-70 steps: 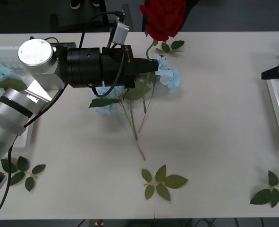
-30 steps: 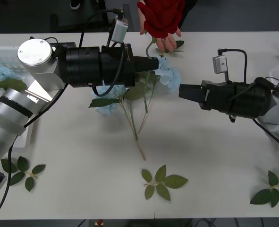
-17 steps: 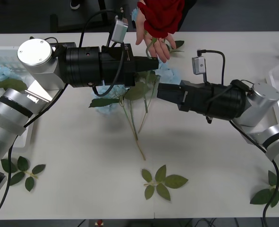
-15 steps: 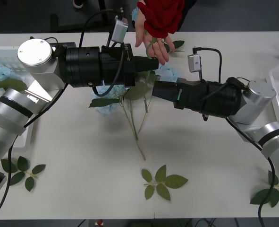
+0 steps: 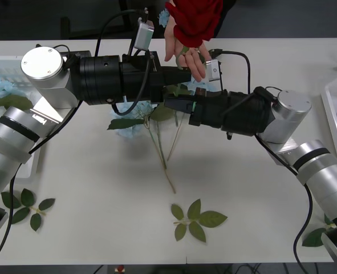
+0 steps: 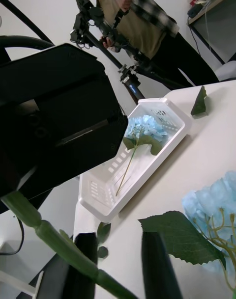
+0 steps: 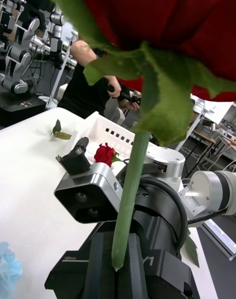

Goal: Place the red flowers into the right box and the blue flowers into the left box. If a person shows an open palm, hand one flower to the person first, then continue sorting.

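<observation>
The left hand (image 5: 186, 75) pinches the red rose (image 5: 194, 20) by its stem, held upright beside the person's open palm (image 5: 186, 52). The right hand (image 5: 169, 104), fingers parted, reaches leftward just beneath it, above the blue flowers (image 5: 205, 91).

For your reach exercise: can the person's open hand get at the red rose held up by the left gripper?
Probably yes: the bare hand is right beside the deep-red rose that the left gripper holds, with nothing between.

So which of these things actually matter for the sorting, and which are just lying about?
Part of the job:
- red rose, held up by the left pincer
- blue flowers on the table
- left box
- right box
- person's open hand
- right pincer

Just lying about:
- loose leaf sprigs
</observation>
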